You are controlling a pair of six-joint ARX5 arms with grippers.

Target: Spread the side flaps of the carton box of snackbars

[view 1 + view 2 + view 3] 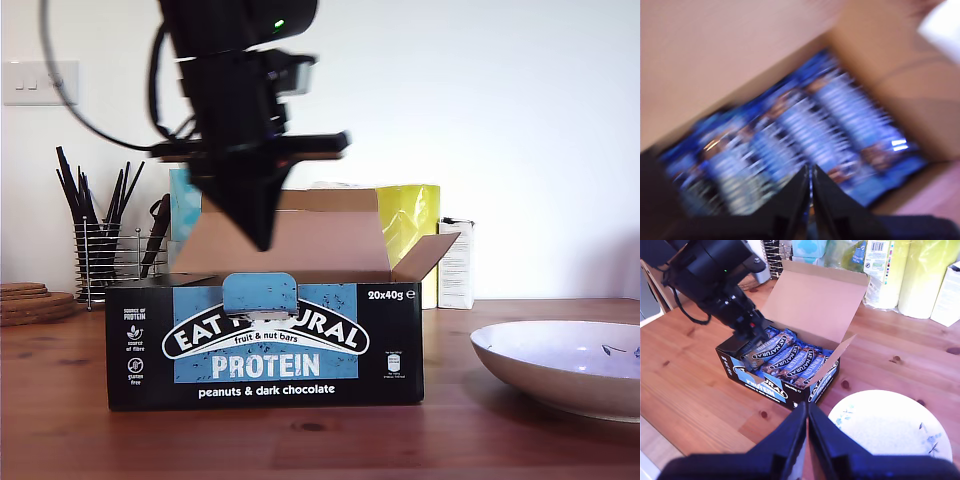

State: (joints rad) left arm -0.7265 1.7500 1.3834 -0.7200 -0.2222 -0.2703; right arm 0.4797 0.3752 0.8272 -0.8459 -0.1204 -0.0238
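Observation:
The carton box of snackbars [265, 345] stands open in the middle of the table, its wide brown lid [300, 240] upright at the back. One side flap [428, 255] angles up and outward at the exterior view's right. The other side flap [160, 281] lies out flat at the exterior view's left. My first gripper [262, 240] hangs shut, tip down, over that end of the box, above the blue-wrapped bars [790, 360]. Its own view is blurred, with the fingers [795, 200] together. My second gripper [807, 412] is shut, high above the table in front of the box.
A white plate [570, 365] sits at the exterior view's right of the box. Behind stand a wire holder of black utensils [100, 250], a teal tissue box [183, 215], a yellow bag [410, 215] and a narrow white carton [457, 262]. Wooden coasters [30, 300] lie at the exterior view's left.

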